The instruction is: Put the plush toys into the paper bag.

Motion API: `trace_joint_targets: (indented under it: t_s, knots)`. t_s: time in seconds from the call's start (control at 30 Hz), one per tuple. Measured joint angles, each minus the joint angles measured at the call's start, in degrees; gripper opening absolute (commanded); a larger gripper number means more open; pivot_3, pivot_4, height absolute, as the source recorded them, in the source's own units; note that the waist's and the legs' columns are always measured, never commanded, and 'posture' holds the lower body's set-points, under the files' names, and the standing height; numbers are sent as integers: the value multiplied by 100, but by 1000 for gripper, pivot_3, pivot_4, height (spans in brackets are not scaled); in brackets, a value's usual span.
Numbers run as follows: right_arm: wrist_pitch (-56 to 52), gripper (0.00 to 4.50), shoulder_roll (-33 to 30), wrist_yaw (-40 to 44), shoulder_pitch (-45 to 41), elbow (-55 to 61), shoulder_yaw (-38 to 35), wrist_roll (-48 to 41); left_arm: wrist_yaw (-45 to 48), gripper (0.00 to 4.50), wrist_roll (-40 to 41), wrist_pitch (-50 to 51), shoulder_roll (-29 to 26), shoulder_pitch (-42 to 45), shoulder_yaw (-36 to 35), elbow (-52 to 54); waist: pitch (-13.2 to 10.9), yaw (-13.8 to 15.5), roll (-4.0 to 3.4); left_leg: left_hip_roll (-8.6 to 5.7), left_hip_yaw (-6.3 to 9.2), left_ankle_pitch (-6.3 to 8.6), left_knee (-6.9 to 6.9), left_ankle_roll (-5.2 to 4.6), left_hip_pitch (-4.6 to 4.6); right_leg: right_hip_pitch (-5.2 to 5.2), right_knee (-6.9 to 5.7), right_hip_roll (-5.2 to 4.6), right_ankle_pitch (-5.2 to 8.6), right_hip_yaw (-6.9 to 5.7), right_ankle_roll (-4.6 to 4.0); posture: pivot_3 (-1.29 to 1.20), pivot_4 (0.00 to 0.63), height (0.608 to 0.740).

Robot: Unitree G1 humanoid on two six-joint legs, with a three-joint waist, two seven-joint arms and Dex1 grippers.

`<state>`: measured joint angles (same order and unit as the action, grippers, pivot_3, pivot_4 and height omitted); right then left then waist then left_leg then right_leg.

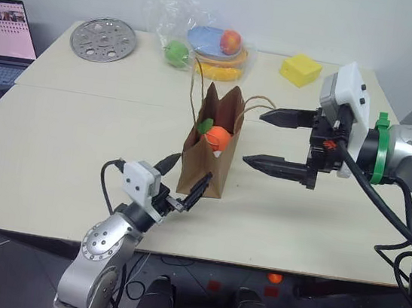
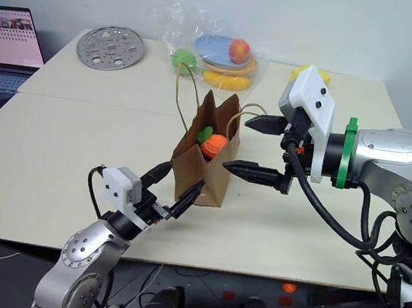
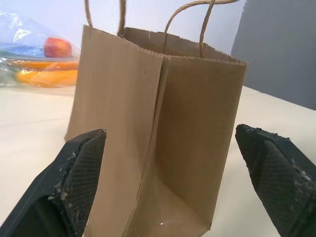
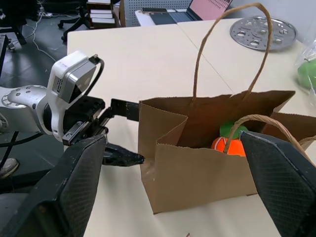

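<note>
1. Left hand sits at the near side of the paper bag, fingers spread wide with nothing in them. The bag's near folded edge lines up with the gap between the fingers; can't tell if either fingertip actually touches the paper.
2. Right hand is on the bag's right side, pointing left at it, also spread wide and holding nothing. The upper finger is level with the bag's rim, by the right handle loop; the lower one is beside the bag's right wall.
3. The bag stands upright and open around the middle of the bench, both twisted handles sticking up.
4. The orange carrot plush is inside the bag, green tip showing next to it near the rim. It's the one plush I can make out; the white egg one I can't make out anywhere.
5. Other stuff: far behind the bag there's a clear plastic bag of fruit, with a green fruit, a red-orange one and something yellow on a blue plate.
6. The yellow wedge block is far right, well apart from the bag.
7. A round perforated metal disc lies far left, and a laptop sits off the left edge of the bench.
8. Nothing sits between either hand and the bag.
</note>
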<state>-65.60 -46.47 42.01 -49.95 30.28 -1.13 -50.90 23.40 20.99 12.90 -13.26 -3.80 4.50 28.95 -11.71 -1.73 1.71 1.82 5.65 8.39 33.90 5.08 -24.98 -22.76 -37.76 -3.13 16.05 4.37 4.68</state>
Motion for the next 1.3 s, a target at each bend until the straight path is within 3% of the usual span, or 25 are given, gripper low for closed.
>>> trace_joint_targets:
  t_s: [0.23,0.4,0.7,0.93,1.03,1.3]
  knots:
    - [-180,4500,-285,-72,44,37,-37,-176,38,4467,-9,154,100,327,276,-200,0,5,0,-1,6,1,-4,-1,0,3,2,0,-2,-4,4,0,150,740]
    - [-121,4500,-397,-75,662,265,72,-94,-64,4467,-339,69,175,477,372,-507,0,9,0,-2,12,1,-2,-1,1,14,13,0,-2,-10,5,0,150,740]
    - [-126,4500,-278,-281,586,327,15,-210,-523,4467,-1145,-352,399,822,503,-1090,1,4,-1,-2,16,1,-2,-1,3,17,13,1,-5,-13,9,0,150,740]
    - [-128,4500,-279,-359,447,306,-10,-220,-521,4467,-1179,-562,460,750,394,-1153,1,7,-1,-2,19,2,-4,-1,2,17,13,1,-5,-15,10,0,150,740]
    - [-128,4500,-281,-360,447,305,-11,-219,-519,3915,-1178,-635,462,713,332,-1153,1,7,-1,-2,19,2,-3,-1,3,17,13,0,-5,-15,10,0,150,740]
    - [-126,4500,-255,-428,447,301,-10,-214,-462,1454,-1065,-690,480,712,298,-1144,1,7,-1,-2,19,2,-3,-1,3,18,13,0,-6,-15,10,0,150,740]
